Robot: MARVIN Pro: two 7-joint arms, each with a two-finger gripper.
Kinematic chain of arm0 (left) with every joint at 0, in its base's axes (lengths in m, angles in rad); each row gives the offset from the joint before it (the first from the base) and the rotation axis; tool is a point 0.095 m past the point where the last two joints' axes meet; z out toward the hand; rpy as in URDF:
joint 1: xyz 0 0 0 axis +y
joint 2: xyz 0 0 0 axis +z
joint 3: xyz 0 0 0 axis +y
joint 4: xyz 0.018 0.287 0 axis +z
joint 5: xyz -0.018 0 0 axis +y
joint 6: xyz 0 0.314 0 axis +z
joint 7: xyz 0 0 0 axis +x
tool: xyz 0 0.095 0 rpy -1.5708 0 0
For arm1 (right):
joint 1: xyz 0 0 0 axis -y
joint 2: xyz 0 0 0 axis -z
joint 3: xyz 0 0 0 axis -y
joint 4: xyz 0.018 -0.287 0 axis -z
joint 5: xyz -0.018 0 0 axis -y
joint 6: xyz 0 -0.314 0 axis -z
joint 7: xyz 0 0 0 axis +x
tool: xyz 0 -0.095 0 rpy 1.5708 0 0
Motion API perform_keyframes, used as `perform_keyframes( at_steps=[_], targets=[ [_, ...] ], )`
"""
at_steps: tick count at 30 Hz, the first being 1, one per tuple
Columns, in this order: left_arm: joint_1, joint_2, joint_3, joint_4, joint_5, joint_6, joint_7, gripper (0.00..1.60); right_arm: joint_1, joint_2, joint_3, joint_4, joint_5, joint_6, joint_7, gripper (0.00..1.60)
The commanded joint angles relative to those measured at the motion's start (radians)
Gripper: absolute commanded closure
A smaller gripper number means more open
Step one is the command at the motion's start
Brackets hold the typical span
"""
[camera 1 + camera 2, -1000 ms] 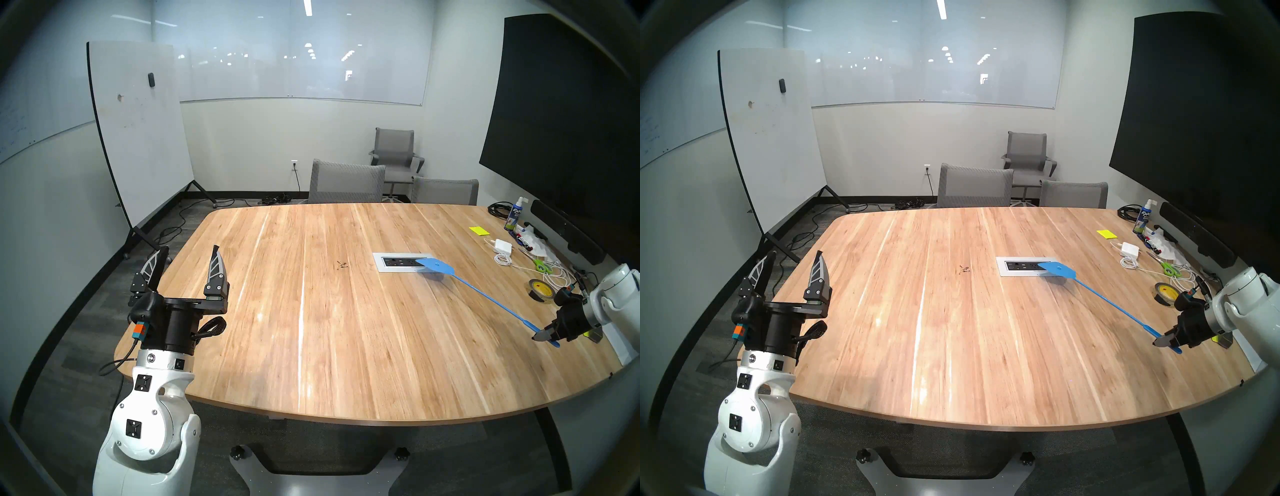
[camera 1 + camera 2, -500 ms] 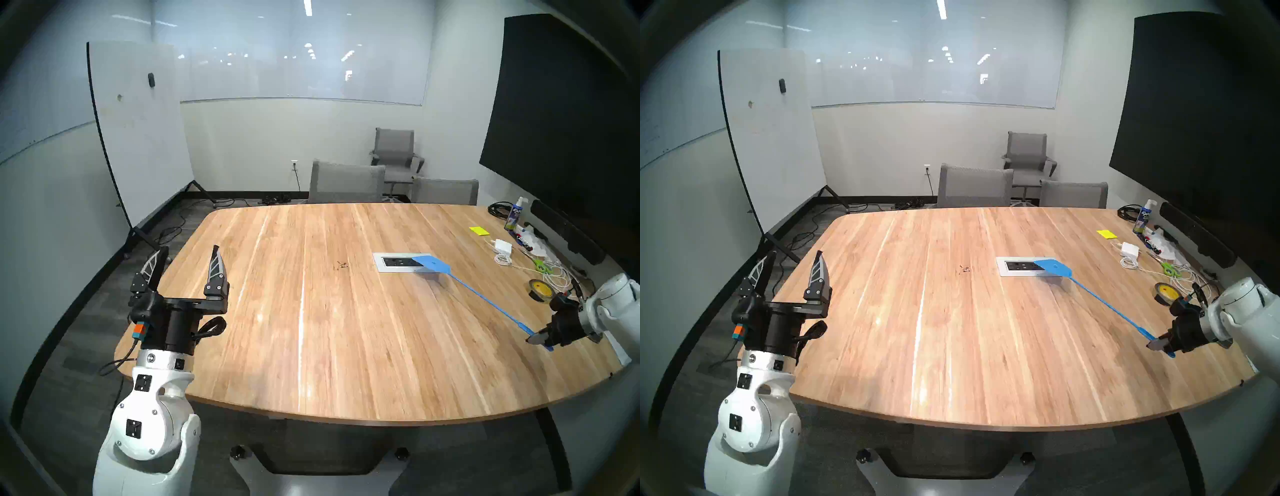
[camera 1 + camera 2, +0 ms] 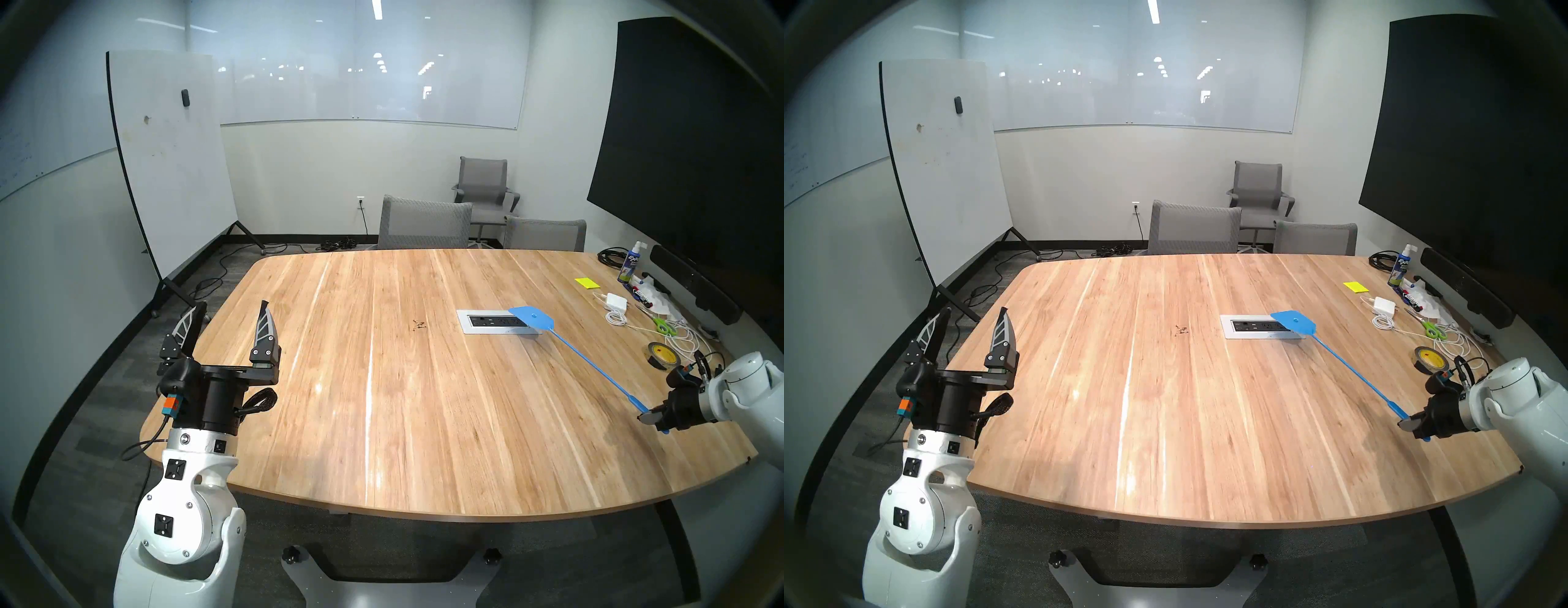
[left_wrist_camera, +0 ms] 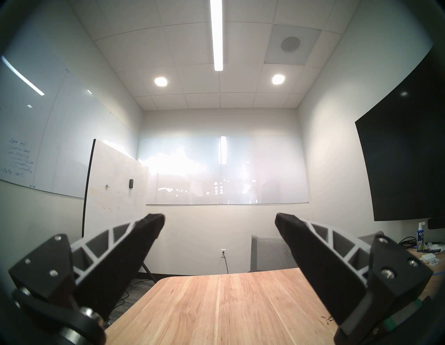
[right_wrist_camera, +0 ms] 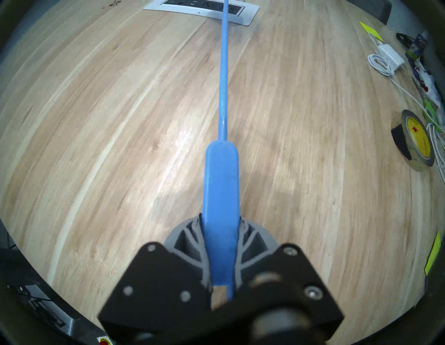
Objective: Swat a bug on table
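The table (image 3: pixel 382 424) is a large top of light wood planks with rounded corners. A silver power outlet panel (image 3: pixel 494 322) is set into it, right of the middle. Left of the panel lies the bug (image 3: pixel 419 325), a few tiny dark crumbs. Along the far right edge lie a yellow sticky note pad (image 3: pixel 587 282), a white charger (image 3: pixel 616 301) with a coiled white cable (image 3: pixel 616 318), green scissors (image 3: pixel 664 326), a blue spray bottle (image 3: pixel 631 264) and some markers (image 3: pixel 641 293). Nearer on the right side rests a roll of tape (image 3: pixel 663 356).
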Motion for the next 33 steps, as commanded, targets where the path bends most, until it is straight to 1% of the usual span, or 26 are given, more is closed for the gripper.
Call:
perform_keyframes(
  at_steps=[1,7,11,12,17,19,23,26,33],
  targets=[
    [0.001,0.000,0.002,-0.020,0.001,-0.004,-0.001,0.00,-0.100,-0.072,0.110,-0.067,-0.027,0.012,-0.088,1.60],
    [0.002,0.000,0.002,-0.020,0.001,-0.004,-0.001,0.00,-0.182,-0.144,0.172,-0.154,-0.074,0.031,-0.168,1.60],
    [0.003,0.000,0.002,-0.021,0.001,-0.004,-0.001,0.00,-0.243,-0.199,0.237,-0.229,-0.103,0.053,-0.214,1.60],
    [0.003,0.000,0.002,-0.022,0.001,-0.004,-0.001,0.00,-0.247,-0.208,0.244,-0.234,-0.106,0.055,-0.219,1.60],
    [0.004,0.000,0.001,-0.024,0.001,-0.003,-0.001,0.00,-0.304,-0.268,0.322,-0.318,-0.115,0.100,-0.237,1.60],
    [0.005,0.000,0.001,-0.024,0.000,-0.002,-0.001,0.00,-0.308,-0.281,0.339,-0.332,-0.106,0.120,-0.229,1.60],
    [0.006,0.000,0.001,-0.025,0.000,-0.002,-0.001,0.00,-0.302,-0.293,0.348,-0.343,-0.096,0.149,-0.225,1.60],
    [0.006,0.000,0.001,-0.025,0.000,-0.002,-0.001,0.00,-0.288,-0.293,0.343,-0.338,-0.084,0.164,-0.219,1.60],
    [0.006,0.000,0.001,-0.025,0.000,-0.002,-0.001,0.00,-0.257,-0.293,0.325,-0.319,-0.056,0.176,-0.213,1.60]
  ],
)
